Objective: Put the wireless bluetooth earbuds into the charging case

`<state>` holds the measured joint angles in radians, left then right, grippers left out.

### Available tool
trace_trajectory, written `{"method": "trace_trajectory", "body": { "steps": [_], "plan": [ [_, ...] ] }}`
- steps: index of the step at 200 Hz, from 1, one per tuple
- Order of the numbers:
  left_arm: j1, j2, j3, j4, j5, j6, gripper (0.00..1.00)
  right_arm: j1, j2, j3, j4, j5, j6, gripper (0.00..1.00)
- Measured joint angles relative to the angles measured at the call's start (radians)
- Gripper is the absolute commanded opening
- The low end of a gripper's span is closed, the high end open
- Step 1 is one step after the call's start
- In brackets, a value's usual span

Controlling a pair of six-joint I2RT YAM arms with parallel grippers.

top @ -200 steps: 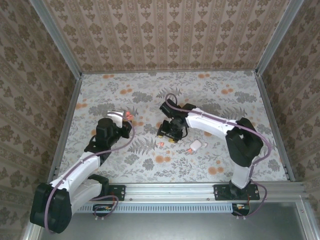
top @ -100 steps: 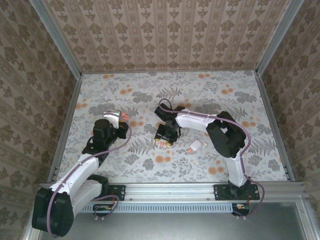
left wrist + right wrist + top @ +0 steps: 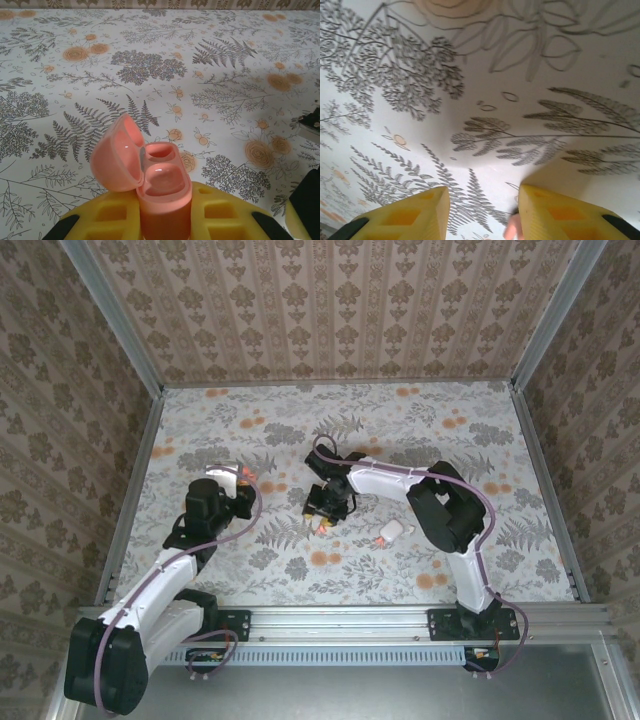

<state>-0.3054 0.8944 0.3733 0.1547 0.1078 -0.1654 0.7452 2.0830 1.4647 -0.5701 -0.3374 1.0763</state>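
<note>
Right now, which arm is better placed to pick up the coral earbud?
Right. The right gripper is down at the table, jaws apart with the coral earbud between them. The left gripper is shut on the open coral case, off to the side.

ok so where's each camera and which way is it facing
top external: above and behind, looking down on the table; left arm, right arm show
left wrist: on the left arm, looking forward over its fingers at the clamped coral case
right wrist: close over the table, looking down, fingers apart
shared: coral case, top and left wrist
</note>
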Motion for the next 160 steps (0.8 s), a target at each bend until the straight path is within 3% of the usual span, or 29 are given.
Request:
{"method": "trace_trajectory", "body": {
  "steps": [61, 111, 160],
  "plan": [
    [0.006, -0.007, 0.000, -0.006, 0.000, 0.000, 0.11, 0.020, 0.004, 0.048, -0.026, -0.004, -0.007, 0.44],
    [0.006, -0.013, 0.000, -0.006, 0.004, 0.000, 0.11, 0.024, -0.099, 0.072, -0.220, 0.100, -0.003, 0.44],
    [0.006, -0.013, 0.000, -0.006, 0.019, 0.000, 0.11, 0.047, -0.098, 0.117, -0.360, 0.159, -0.006, 0.43]
  ]
}}
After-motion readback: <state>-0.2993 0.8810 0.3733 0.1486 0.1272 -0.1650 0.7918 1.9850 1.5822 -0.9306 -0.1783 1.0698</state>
